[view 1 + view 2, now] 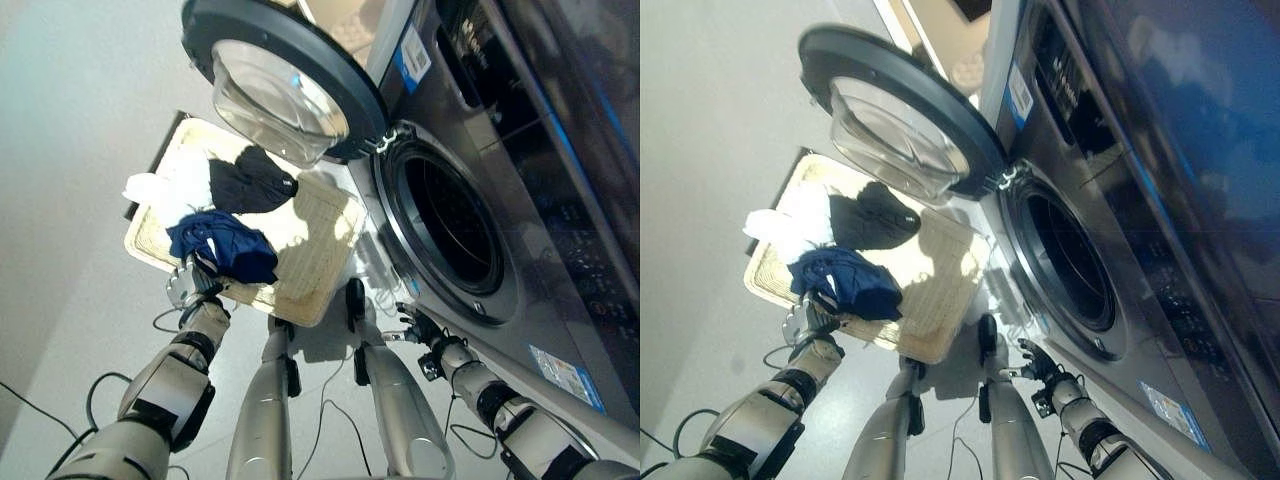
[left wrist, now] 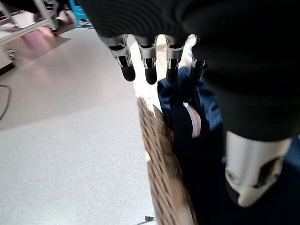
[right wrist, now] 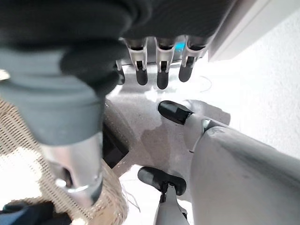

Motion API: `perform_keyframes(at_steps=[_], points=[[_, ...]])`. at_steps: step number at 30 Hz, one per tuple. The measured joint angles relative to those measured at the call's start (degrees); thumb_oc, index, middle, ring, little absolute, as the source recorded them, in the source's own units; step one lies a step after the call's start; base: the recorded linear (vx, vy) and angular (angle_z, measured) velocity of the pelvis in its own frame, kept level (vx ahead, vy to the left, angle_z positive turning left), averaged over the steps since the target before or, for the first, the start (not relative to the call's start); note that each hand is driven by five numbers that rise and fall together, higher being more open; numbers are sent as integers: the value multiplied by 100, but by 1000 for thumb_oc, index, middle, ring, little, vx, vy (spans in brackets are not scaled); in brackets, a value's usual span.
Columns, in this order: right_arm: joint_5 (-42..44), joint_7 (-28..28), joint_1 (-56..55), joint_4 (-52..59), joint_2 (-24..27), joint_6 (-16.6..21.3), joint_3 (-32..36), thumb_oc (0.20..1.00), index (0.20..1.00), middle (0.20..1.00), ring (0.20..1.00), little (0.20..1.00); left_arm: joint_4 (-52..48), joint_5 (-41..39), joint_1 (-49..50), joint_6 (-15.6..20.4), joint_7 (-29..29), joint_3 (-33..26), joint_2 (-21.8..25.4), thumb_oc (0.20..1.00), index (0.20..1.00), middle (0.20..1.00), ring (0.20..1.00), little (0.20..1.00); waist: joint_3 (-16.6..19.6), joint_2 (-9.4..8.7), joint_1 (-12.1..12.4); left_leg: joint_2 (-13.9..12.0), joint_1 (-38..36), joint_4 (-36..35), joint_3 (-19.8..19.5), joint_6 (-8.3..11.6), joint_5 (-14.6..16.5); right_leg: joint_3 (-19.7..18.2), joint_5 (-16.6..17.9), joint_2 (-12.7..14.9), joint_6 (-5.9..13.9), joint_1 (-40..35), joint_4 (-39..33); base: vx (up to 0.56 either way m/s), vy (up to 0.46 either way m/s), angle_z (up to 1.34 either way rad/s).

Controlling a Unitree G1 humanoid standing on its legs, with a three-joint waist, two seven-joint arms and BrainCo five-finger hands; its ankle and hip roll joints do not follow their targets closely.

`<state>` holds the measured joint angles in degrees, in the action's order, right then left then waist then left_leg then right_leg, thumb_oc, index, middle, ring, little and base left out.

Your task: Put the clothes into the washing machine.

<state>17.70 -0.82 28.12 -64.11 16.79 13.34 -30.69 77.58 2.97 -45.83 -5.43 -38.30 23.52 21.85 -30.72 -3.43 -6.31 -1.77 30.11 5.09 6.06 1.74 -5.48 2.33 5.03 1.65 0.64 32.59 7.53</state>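
The left hand [image 1: 190,283] was held open-fingered over the basket's [image 1: 312,268] near rim, just above the blue garment [image 1: 225,245]. The right hand [image 1: 418,327], fingers relaxed and empty, was held beside that basket, below the washing machine's [image 1: 500,200] open door [image 1: 285,80]. Black [image 1: 250,180] and white clothes [image 1: 165,187] were piled farther in the basket.

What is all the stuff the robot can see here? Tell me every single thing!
Washing machine: one, dark grey, on the right, drum empty as far as can be seen.
Machine door: one, dark rim with clear glass bowl, swung open above the basket.
Basket: one, pale woven wicker, flat on the floor left of the machine.
Blue garment: one, navy, at the basket's near edge.
Black garment: one, black, middle of the basket.
White garment: one, white, at the basket's left end.
Floor: pale grey.
Left hand: silver fingers, open, at the basket's edge beside the blue garment.
Right hand: silver fingers, open, low in front of the machine, holding nothing.
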Motion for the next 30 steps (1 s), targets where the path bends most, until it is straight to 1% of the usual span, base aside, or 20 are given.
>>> perform_keyframes(at_steps=[4, 8, 11, 12, 15, 17, 18, 19, 20, 21, 23, 26, 27, 30], points=[[259, 78, 40, 153, 8, 11, -154, 1000, 1000, 1000, 1000, 1000, 9, -46, -256, -58, -47, 74, 101, 1000, 1000, 1000, 1000, 1000, -3, -109, -100, -2, 504, 154, -3, -14, -14, -15, -1, 4, 17, 497, 142, -15, -39, -1], [471, 155, 66, 339, 12, 23, -205, 1000, 1000, 1000, 1000, 1000, 38, -244, -490, -255, -172, 224, 197, 1000, 1000, 1000, 1000, 1000, 2, -127, -148, -21, 984, 364, -26, 0, -19, -21, -10, -1, 1, 1000, 368, 1, -65, -2], [618, 177, 117, 494, 14, 75, -221, 1000, 1000, 1000, 1000, 1000, 110, -433, -577, -271, -171, 228, 288, 1000, 1000, 1000, 1000, 1000, 7, -134, -225, -29, 1181, 463, -58, 14, -8, -7, -26, -2, 4, 1181, 453, -4, -44, 2], [687, 213, 148, 556, 32, 165, -223, 1000, 1000, 1000, 1000, 1000, 141, -568, -684, -280, -171, 225, 340, 1000, 1000, 1000, 1000, 1000, 14, -148, -242, -33, 1327, 488, -59, 30, 3, -7, -26, -4, 5, 1333, 494, -5, -58, -1], [796, 241, 192, 615, 50, 182, -230, 1000, 1000, 1000, 1000, 1000, 158, -727, -825, -284, -171, 220, 361, 1000, 1000, 1000, 1000, 1000, 18, -168, -253, -47, 1534, 565, -63, 37, -11, -8, -11, -16, 3, 1543, 565, -4, -46, -1], [900, 277, 206, 935, 167, 222, -267, 1000, 1000, 1000, 1000, 1000, 162, -885, -1085, -428, -181, 224, 550, 1000, 1000, 1000, 1000, 1000, 20, -196, -273, -49, 1974, 735, -155, 57, -14, 3, -12, -30, -7, 1966, 710, -10, -74, 1], [904, 289, 222, 1015, 177, 223, -267, 1000, 1000, 1000, 1000, 1000, 163, -885, -1137, -472, -233, 224, 577, 881, 881, 881, 881, 881, 15, -230, -295, -64, 2091, 773, -157, 63, -18, 3, 4, -46, -29, 2083, 753, -11, -83, -1], [947, 320, 215, 1093, 205, 231, -317, 1000, 1000, 1000, 1000, 1000, 162, -886, -1176, -554, -262, 237, 630, 881, 881, 881, 881, 881, 19, -241, -318, -64, 2168, 816, -180, 69, -15, 7, -2, -43, -34, 2163, 803, -11, -76, 1], [1009, 340, 229, 1174, 215, 252, -325, 1000, 1000, 1000, 1000, 1000, 165, -890, -1236, -676, -311, 236, 716, 426, 426, 426, 426, 426, 19, -246, -379, -59, 2264, 854, -221, 77, -10, 25, -9, -39, -42, 2251, 836, -12, -56, 1], [1032, 363, 228, 1204, 219, 264, -327, 1000, 1000, 1000, 1000, 1000, 179, -893, -1280, -739, -339, 234, 711, 200, 200, 200, 200, 200, 24, -256, -395, -60, 2307, 865, -229, 82, -14, 30, -7, -42, -40, 2300, 848, -16, -78, -3], [1112, 389, 228, 1234, 240, 299, -338, 1000, 1000, 1000, 1000, 1000, 289, -900, -1422, -890, -411, 240, 821, 200, 200, 200, 200, 200, 35, -269, -405, -46, 2435, 926, -314, 99, -3, 29, -1, -38, -31, 2427, 882, -12, -65, -7], [1194, 392, 224, 1236, 248, 322, -372, 1000, 1000, 1000, 1000, 1000, 340, -1280, -1617, -816, -432, 218, 1110, 200, 200, 200, 200, 200, 36, -272, -413, -62, 2538, 970, -378, 128, -11, 58, 2, -58, -29, 2533, 922, -11, -68, -2], [1231, 393, 225, 1229, 247, 350, -373, 1000, 1000, 1000, 1000, 1000, 358, -1655, -1706, -476, -454, 118, 1292, 200, 200, 200, 200, 200, 36, -272, -427, -57, 2587, 986, -456, 156, -16, 124, 3, -54, -28, 2569, 924, -6, -74, 1], [1234, 397, 194, 1208, 239, 384, -373, 1000, 1000, 1000, 1000, 1000, 286, -2770, -1786, 465, -431, -406, 1464, 200, 200, 200, 200, 200, 38, -281, -425, -60, 2663, 1008, -550, 182, -30, 186, 6, -56, -30, 2599, 921, -8, -76, 7]])
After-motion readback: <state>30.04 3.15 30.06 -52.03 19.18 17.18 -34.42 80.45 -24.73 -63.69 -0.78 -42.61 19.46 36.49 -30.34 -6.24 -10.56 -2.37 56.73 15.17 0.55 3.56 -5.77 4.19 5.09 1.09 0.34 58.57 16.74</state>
